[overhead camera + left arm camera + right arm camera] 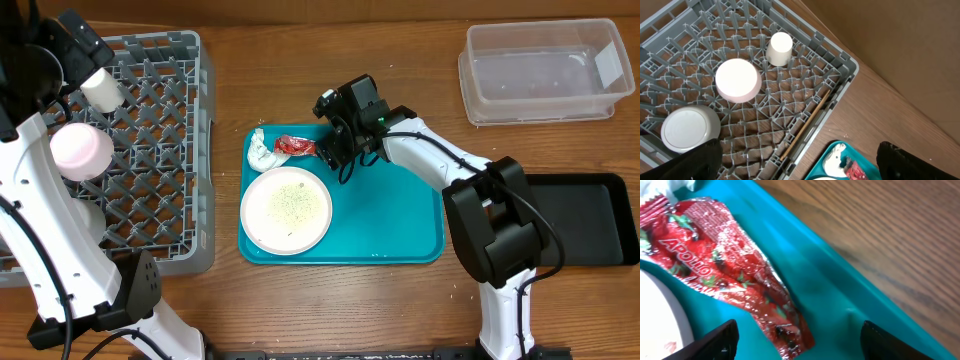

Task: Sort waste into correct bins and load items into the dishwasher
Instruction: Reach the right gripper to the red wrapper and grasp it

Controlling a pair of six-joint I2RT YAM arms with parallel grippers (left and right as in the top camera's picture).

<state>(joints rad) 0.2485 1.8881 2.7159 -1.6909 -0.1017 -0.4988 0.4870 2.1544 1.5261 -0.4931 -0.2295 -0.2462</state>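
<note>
**One wrapper, two spread hands**

One wooden worktop [330,310]. One grey dish rack [150,150], upper left. One teal tray [390,220], centre. One clear tub [540,75] and one black tray [590,215], right. One crumbed plate [286,209] on the teal tray. Two bowls [737,80] and one cup [779,48] in the rack. One red wrapper [725,275] lies on the teal tray, its end under the spread right hand [800,340]. Left hand [800,165] is spread too.

We see the grey dish rack [805,90] on the wooden table [900,110]. On its grid sit a small white cup [779,48], a bowl [738,80] beside it and a second bowl [689,128]. A thin wooden stick [807,125] lies along the rack's wall. A teal tray [862,152] corner holds a white napkin [834,159] and a red wrapper [856,171]. Our left gripper [799,160] stands wide apart.
</note>
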